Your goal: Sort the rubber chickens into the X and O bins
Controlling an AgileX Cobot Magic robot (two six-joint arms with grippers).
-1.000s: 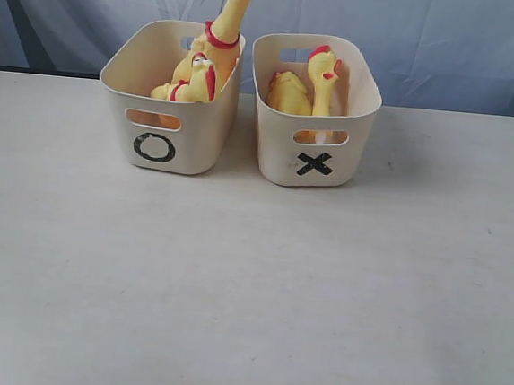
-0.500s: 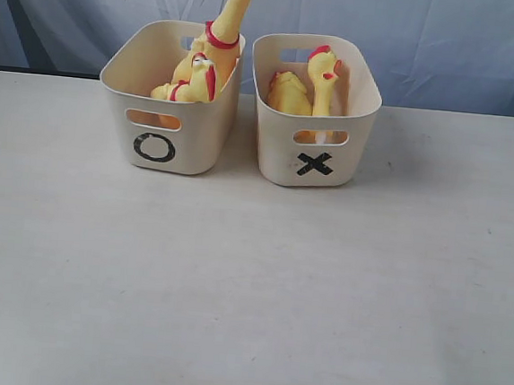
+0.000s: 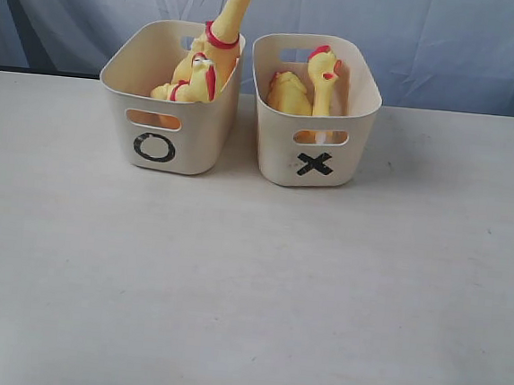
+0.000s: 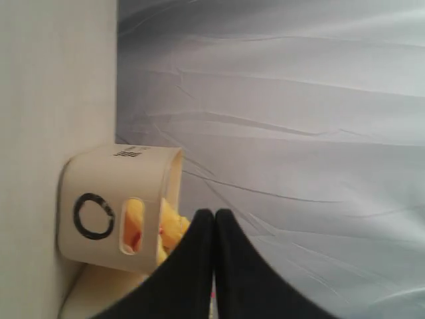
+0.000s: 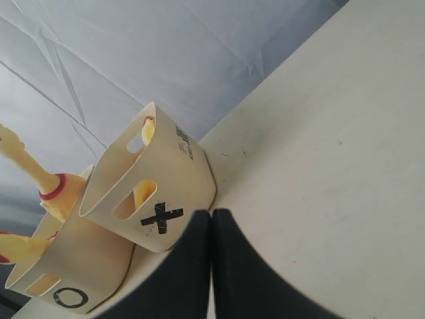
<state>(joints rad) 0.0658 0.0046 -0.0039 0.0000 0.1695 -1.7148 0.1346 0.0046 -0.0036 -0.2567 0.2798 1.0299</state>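
Chickens point(image 3: 220, 50), glossy yellow rubber, in rounded cream O bin point(image 3: 194, 142), X bin point(image 3: 274, 149), left claw point(image 4: 213, 222), right claw point(image 5: 211, 222) both clenched.

The left tool point(image 4: 214, 218) is closed, its two black fingers point(image 4: 192, 266) pressed together along their inner edges right up to the tips, gripping nothing. The right tool point(image 5: 211, 216) matches it: its fingers point(image 5: 229, 266) are shut tip to tip, apparently empty, though the wrist view cuts off their bases.

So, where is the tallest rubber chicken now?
Exterior view: the tallest chicken stands in the O bin, on the left, against the wall nearest the X bin, neck above the rim.
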